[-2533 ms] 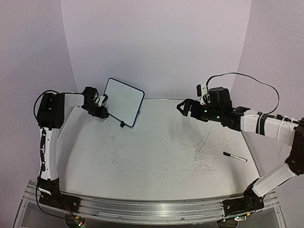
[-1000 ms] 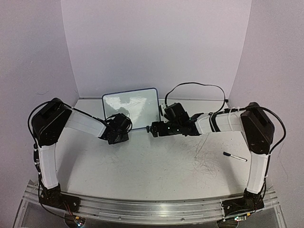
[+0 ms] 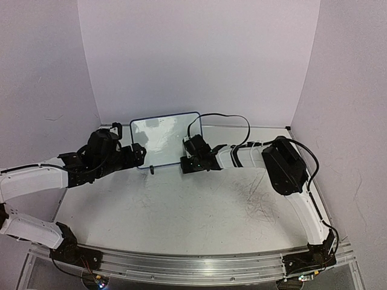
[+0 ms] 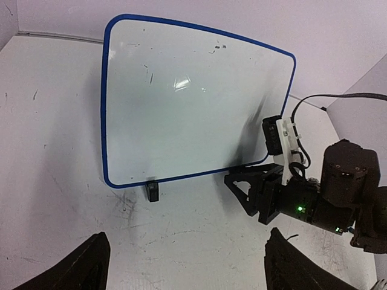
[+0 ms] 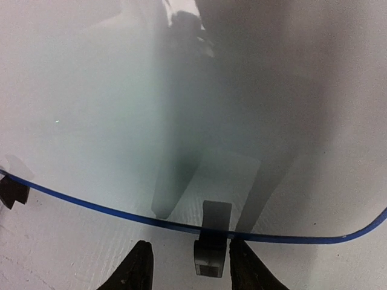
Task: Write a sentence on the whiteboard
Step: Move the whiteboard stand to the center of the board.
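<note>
The whiteboard (image 3: 164,134) stands upright at the back of the table on two small black feet, with a blue rim. Its face (image 4: 187,96) carries only a few small dark specks; no sentence shows on it. My left gripper (image 3: 140,154) hangs open in front of the board's lower left corner, apart from it, with its fingers spread wide in the left wrist view (image 4: 187,266). My right gripper (image 3: 184,162) is low at the board's lower right. Its fingers straddle the right foot (image 5: 211,251) in the right wrist view (image 5: 190,261), with a gap on the left side.
The left foot (image 4: 153,191) rests on the scuffed white tabletop (image 3: 181,211). The right arm's cable (image 3: 224,118) loops over the board's right edge. Purple walls close in the back and both sides.
My left gripper has opened and drawn back to the left, away from the board's lower edge. The right gripper has moved in onto the board's right foot with its jaws narrowing.
</note>
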### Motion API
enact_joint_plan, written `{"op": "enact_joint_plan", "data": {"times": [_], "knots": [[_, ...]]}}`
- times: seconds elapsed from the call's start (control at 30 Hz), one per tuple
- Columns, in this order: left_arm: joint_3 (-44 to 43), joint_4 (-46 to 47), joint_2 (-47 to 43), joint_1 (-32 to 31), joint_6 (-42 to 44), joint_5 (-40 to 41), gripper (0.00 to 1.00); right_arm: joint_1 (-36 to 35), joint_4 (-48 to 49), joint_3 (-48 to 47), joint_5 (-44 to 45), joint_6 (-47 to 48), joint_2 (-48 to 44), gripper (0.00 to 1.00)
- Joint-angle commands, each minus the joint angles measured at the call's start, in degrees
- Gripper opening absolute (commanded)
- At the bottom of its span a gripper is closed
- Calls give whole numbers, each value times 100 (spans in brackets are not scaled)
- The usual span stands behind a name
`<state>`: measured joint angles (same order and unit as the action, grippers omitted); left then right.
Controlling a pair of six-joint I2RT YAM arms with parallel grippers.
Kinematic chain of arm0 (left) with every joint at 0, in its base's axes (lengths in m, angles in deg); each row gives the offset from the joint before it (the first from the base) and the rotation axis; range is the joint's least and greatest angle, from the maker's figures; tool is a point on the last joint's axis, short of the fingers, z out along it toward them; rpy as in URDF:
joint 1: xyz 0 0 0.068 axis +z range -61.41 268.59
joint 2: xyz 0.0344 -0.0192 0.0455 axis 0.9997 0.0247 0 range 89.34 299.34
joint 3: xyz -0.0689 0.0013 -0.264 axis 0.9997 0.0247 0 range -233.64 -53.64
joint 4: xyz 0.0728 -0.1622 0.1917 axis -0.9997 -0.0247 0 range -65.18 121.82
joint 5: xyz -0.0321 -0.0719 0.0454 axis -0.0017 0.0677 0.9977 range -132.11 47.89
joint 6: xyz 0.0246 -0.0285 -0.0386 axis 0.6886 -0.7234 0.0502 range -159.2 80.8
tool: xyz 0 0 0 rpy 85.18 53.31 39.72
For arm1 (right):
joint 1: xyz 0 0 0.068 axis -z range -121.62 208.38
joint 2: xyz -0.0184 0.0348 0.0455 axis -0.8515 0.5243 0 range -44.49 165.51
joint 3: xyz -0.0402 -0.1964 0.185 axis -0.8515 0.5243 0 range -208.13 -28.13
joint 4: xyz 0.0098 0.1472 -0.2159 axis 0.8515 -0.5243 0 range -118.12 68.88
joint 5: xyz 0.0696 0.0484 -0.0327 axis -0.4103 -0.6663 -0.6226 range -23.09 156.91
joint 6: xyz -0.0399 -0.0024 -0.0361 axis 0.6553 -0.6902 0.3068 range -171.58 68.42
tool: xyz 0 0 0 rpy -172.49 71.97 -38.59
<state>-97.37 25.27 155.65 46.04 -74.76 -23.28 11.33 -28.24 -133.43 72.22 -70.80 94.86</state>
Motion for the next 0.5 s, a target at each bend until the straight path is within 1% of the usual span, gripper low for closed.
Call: {"op": "enact_joint_plan", "data": {"times": [0.0,0.07,0.1,0.33,0.47], "knots": [[203,115,-544,13,96,199,90,-39,-45,-437,205,-10,209,43],[296,110,-755,12,50,323,90,-36,-53,-559,179,42,255,38],[334,112,-840,12,37,366,90,-35,-53,-609,180,69,275,33],[350,41,-1098,15,100,515,91,-39,-53,-637,279,295,265,18],[269,-39,-1208,12,134,628,91,-37,-40,-514,354,428,158,1]]}}
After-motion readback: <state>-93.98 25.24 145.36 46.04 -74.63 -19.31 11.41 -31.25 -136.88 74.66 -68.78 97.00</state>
